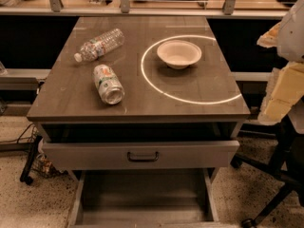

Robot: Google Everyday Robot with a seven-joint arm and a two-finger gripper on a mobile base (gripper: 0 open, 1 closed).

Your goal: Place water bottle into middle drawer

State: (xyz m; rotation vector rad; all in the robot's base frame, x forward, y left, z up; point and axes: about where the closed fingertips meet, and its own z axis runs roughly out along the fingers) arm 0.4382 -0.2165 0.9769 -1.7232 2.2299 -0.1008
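Water bottle [99,44] lying on its side at back left of the desk [61,96], white cap pointing front-left, label band around the middle. Not in the drawer, well clear of the claw.

White-and-green can [108,83] also on its side, just in front of the bottle and apart from it, open end facing the front edge.

Pale bowl [179,53] upright at back right, sitting inside a thin bright ring [153,82] on the desk top. Hard to say what the ring is. Its near arc runs close to the front right corner.

Below the desk top: grey drawer front [95,155] with a dark curved handle [142,156], pulled out a little. Dark gap above it, inside not visible.

Middle drawer [142,194] pulled out further below that, showing a flat grey floor and low side walls. Its front end is cut off by the bottom edge.

Claw [279,96]: taken to be the cream blocky shape at the right edge, beside the desk's right side and touching nothing on it. Partly cut off by the frame, with a white rounded housing [293,27] above it. Open.

Dark chair base [273,194] on the floor at lower right, partly out of frame. Cables [31,148] on the floor at left. Back shelf [156,6] cut off at the top, items on it too unclear to name.
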